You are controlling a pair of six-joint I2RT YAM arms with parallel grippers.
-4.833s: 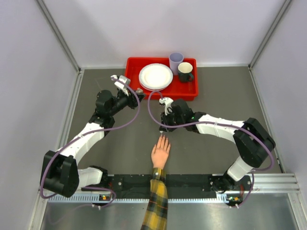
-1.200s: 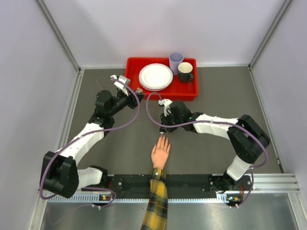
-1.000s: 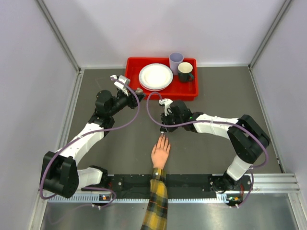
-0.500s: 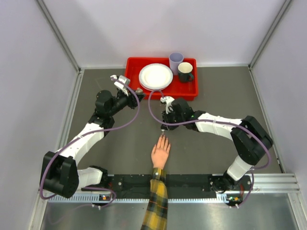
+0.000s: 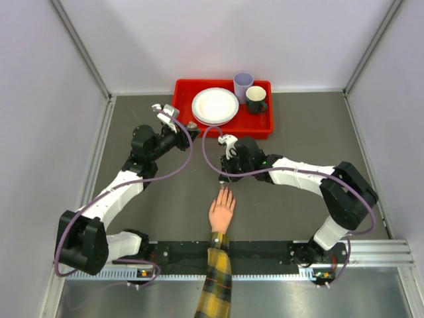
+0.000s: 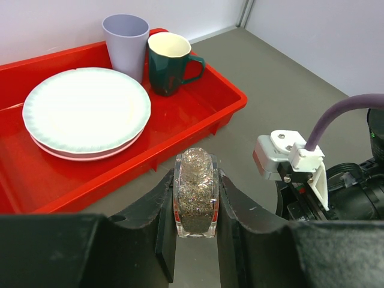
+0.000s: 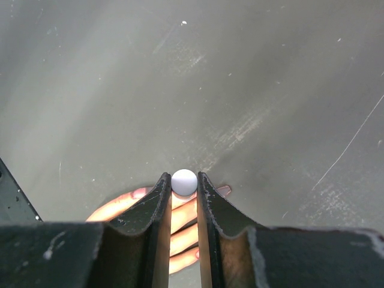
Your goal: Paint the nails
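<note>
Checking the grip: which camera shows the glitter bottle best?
Left wrist: the bottle sits close-up between the jaws. Top view: only a distant speck. Right wrist shows none of it.

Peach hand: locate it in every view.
Top external: peach hand low centre, fingertips toward the right gripper.
Left wrist: not in it.
Right wrist: bottom centre, beneath the white cap that the gripper holds.
Shared landmark: the grey table.

From high behind we overlook the whole table [image 5: 311, 132], sharing the red tray [image 5: 255, 124] with our close left-wrist view, the hand [image 5: 222, 213] with our downward right-wrist view.
</note>
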